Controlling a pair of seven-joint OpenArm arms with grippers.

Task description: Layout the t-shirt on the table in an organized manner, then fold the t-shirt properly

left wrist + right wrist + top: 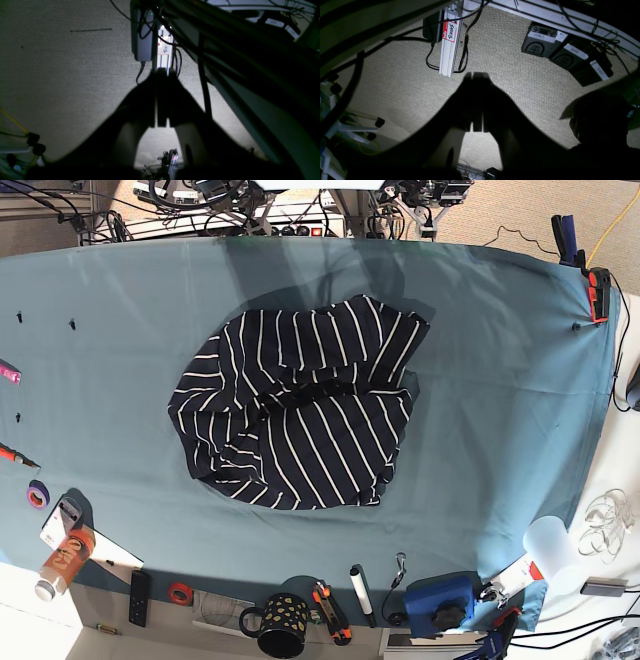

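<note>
Both grippers, left and right, are pinched together on nothing, down below the table. On top, the t-shirt lies bunched in the middle. No step has begun; next, reach up and spread it flat.

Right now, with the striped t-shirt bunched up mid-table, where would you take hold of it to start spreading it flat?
Probably the t-shirt is best pinched at its lower hem corners, coming from the near edge of the table. That bottom edge lies fairly straight and exposed, while the top is folded over and rumpled.
</note>
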